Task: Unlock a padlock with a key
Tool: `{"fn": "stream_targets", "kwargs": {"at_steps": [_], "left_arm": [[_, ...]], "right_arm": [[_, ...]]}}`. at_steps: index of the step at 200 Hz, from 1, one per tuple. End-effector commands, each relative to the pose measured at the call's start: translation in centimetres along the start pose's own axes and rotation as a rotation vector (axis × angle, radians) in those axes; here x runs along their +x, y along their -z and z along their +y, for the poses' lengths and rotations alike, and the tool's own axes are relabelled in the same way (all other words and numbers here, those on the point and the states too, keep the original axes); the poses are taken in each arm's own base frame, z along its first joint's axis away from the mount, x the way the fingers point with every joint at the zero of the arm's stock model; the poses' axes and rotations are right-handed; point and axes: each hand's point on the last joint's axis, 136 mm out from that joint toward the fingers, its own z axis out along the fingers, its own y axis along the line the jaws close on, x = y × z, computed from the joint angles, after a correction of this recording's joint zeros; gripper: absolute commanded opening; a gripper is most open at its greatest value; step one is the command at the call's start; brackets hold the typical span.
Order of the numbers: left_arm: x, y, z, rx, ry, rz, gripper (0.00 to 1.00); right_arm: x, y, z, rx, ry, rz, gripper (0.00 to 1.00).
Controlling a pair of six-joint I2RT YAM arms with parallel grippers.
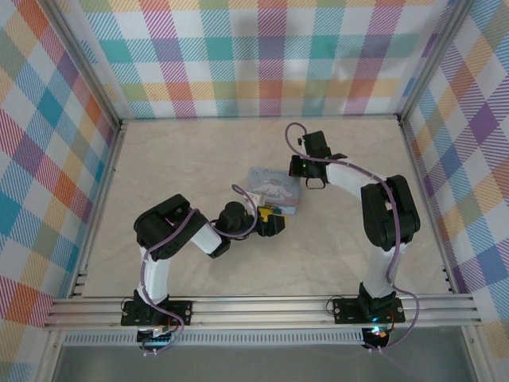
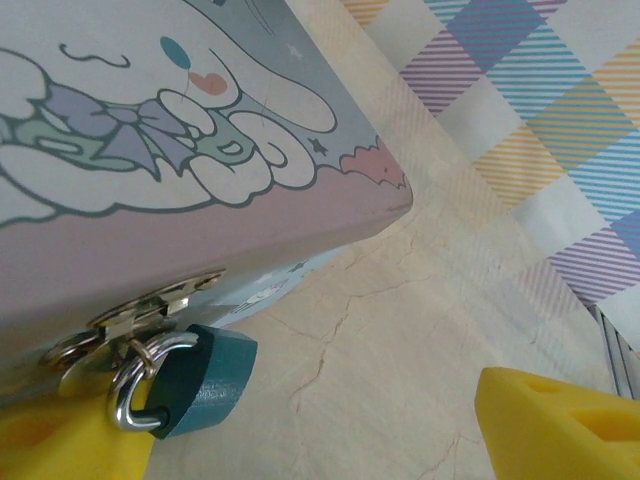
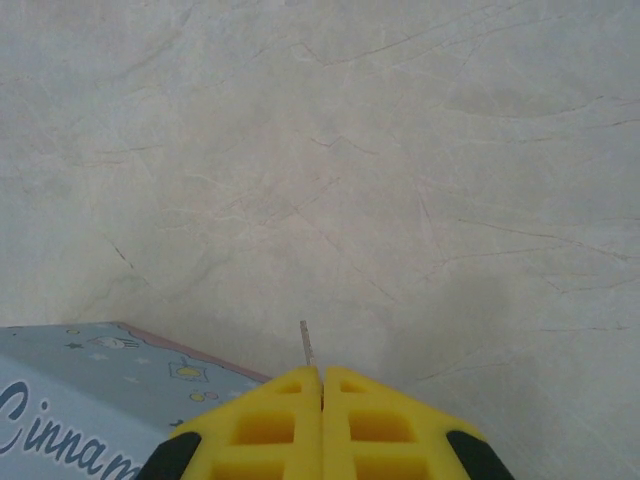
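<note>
The padlock (image 2: 205, 380) is a small teal body with a silver shackle (image 2: 135, 385). It hangs from the metal hasp (image 2: 150, 312) on the front of the pale blue tin box (image 2: 190, 130). My left gripper (image 2: 310, 425) is open. Its left yellow finger (image 2: 60, 445) sits right behind the shackle, and the other finger (image 2: 560, 425) is far to the right. In the top view the left gripper (image 1: 272, 220) is at the tin's (image 1: 274, 187) near side. My right gripper (image 3: 322, 372) is shut on the key, whose thin blade (image 3: 306, 345) sticks out past the fingertips. The right gripper (image 1: 303, 167) hovers by the tin's far right corner.
The tin's corner (image 3: 90, 390) lies low left of the right fingers, with bare marble tabletop (image 3: 380, 180) beyond. Checkered walls (image 1: 262, 56) and aluminium rails (image 1: 262, 306) bound the table. There is open tabletop (image 2: 400, 340) between the left fingers.
</note>
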Motion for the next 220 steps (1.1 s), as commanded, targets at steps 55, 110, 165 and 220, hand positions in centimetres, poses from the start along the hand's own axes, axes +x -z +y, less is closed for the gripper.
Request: {"fn": "stream_targets", "kwargs": {"at_steps": [55,110,165,220], "left_arm": [[-0.6,-1.6,-1.2,0.061,0.022,-0.034,0.77],[-0.1,-1.7,-1.7,0.092,0.047,-0.007,0.66],[0.1,-2.7,-0.8,0.051,0.063,0.009,0.75],[0.7,-2.7,-0.7,0.066,0.095,0.015,0.70]], "right_arm": [[2.2,-0.5,0.3,-0.013,-0.001,0.063,0.00],[2.2,-0.6,0.3,-0.018,-0.005,0.064,0.00],[2.1,-0.4,0.4,-0.020,-0.004,0.062,0.00],[2.2,-0.2,0.3,-0.010,0.005,0.061,0.00]]}}
